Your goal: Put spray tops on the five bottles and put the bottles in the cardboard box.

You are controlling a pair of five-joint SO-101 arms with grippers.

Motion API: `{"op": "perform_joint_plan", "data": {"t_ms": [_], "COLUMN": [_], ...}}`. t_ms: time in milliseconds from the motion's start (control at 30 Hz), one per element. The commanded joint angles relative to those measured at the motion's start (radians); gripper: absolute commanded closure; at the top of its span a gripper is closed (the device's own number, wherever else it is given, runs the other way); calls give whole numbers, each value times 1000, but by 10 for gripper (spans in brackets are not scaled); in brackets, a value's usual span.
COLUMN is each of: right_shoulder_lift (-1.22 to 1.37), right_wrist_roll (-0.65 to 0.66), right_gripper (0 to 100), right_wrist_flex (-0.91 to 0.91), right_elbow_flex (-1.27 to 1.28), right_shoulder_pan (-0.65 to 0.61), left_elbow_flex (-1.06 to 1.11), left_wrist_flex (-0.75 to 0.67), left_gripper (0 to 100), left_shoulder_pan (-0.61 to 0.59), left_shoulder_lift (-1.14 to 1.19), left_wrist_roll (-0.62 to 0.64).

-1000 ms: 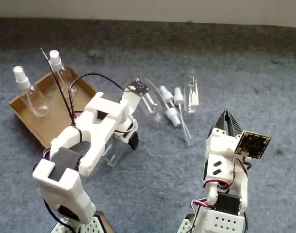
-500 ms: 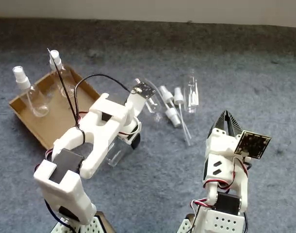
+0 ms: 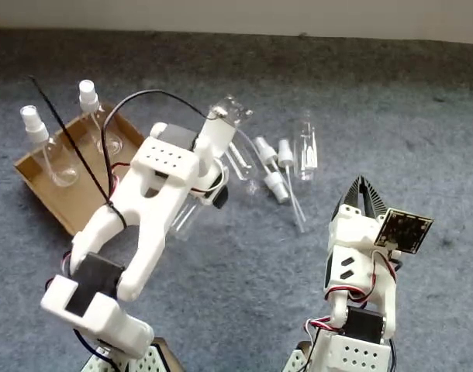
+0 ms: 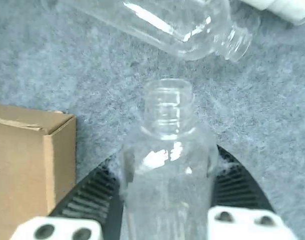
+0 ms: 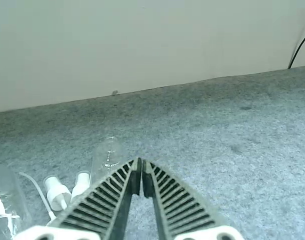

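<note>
The left gripper holds a clear bottle by its body, one black jaw on each side. The bottle has no spray top yet. Its open neck points away from the gripper, toward the gray carpet.

A second ago the left arm was low and bent over the middle left of the high view. Now it has gone up and moved toward the top of that picture, and it has taken the bottle along. The bottle looks lifted off the carpet, but I cannot be sure. The right gripper has not moved. It sits at the lower right with its jaws closed on nothing.

The cardboard box is at the upper left of the high view. Two bottles with spray tops are in it already, so they look done. Three loose spray tops lie in the upper middle. Another bare bottle is just beside them, and one more lies at the top of the left wrist view, near the held bottle's neck.

So the third bottle is in hand now. It needs a top before it goes in the box. My guess is that the right gripper must open up and fetch one.
</note>
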Motion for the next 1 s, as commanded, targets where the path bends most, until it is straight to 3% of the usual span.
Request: {"op": "perform_joint_plan", "data": {"t_ms": [0,200,633,867,967], "right_shoulder_lift": [-10,-10,-10,-10,-10], "right_wrist_roll": [14,14,14,14,14], "right_gripper": [993,993,993,993,993], "right_wrist_flex": [4,4,5,5,5], "right_elbow_flex": [156,156,156,156,156], "right_shoulder_pan": [-10,-10,-10,-10,-12], "left_elbow_flex": [-56,-56,-50,153,265], "left_wrist_flex": [23,44,112,101,18], "left_gripper": [933,933,934,934,934], "left_shoulder_pan": [47,134,137,142,142], "left_shoulder_lift": [-162,-280,-509,-765,-878], "left_wrist_roll": [8,5,8,8,8]}}
